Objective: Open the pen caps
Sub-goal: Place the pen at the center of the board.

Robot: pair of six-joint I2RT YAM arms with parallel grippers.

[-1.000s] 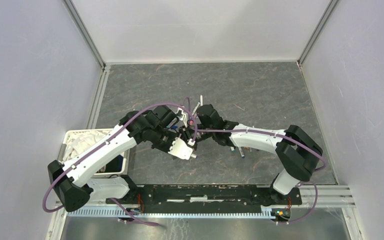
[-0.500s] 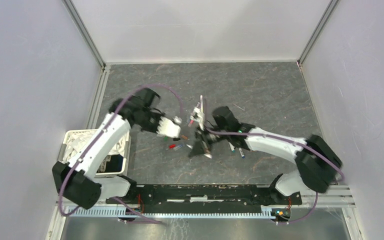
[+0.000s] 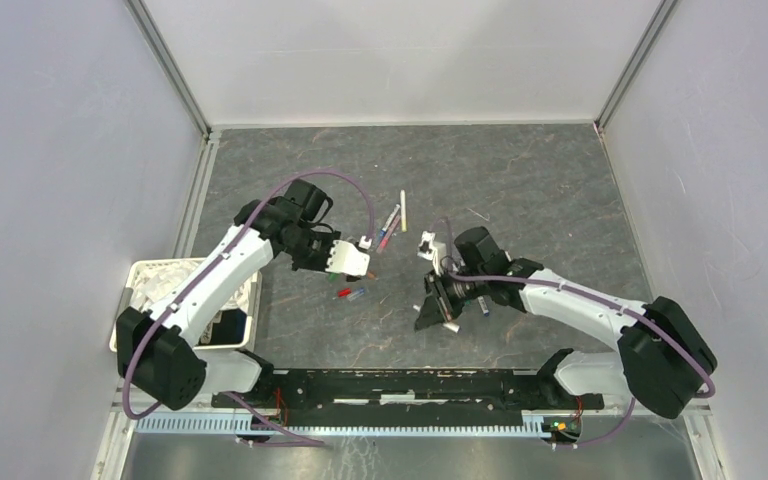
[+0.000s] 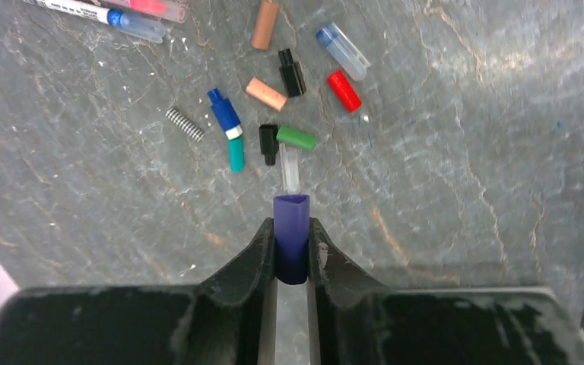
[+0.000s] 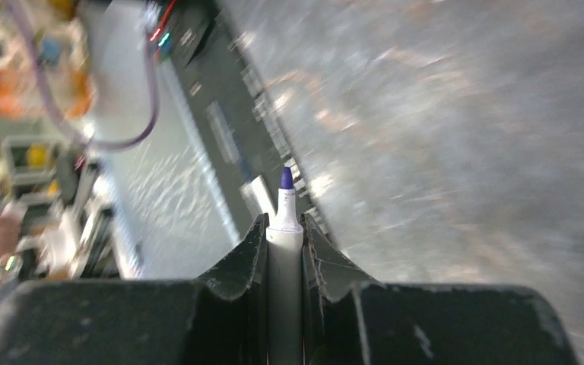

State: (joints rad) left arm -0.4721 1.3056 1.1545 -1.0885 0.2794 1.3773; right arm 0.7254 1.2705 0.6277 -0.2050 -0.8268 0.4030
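Note:
My left gripper (image 4: pixel 292 242) is shut on a purple pen cap (image 4: pixel 291 232) and holds it above the table; in the top view it (image 3: pixel 362 262) hangs over the loose caps (image 3: pixel 351 294). Below it lie several caps: red (image 4: pixel 344 90), green (image 4: pixel 296 138), black (image 4: pixel 292 72), salmon (image 4: pixel 266 93) and blue (image 4: pixel 224 112). My right gripper (image 5: pixel 283 228) is shut on a white pen (image 5: pixel 284 262) whose bare purple tip (image 5: pixel 286 178) sticks out past the fingertips. In the top view it (image 3: pixel 436 304) is right of the caps, apart from the left gripper.
Capped pens (image 3: pixel 391 224) lie behind the caps, also seen at the top of the left wrist view (image 4: pixel 122 17). More pens (image 3: pixel 482 301) lie under the right arm. A small spring (image 4: pixel 185 124) lies among the caps. A white basket (image 3: pixel 146 276) stands at the left edge.
The grippers, together at the centre one second ago, have pulled apart. The left went farther back with the purple cap; the right went right and nearer with the uncapped pen.

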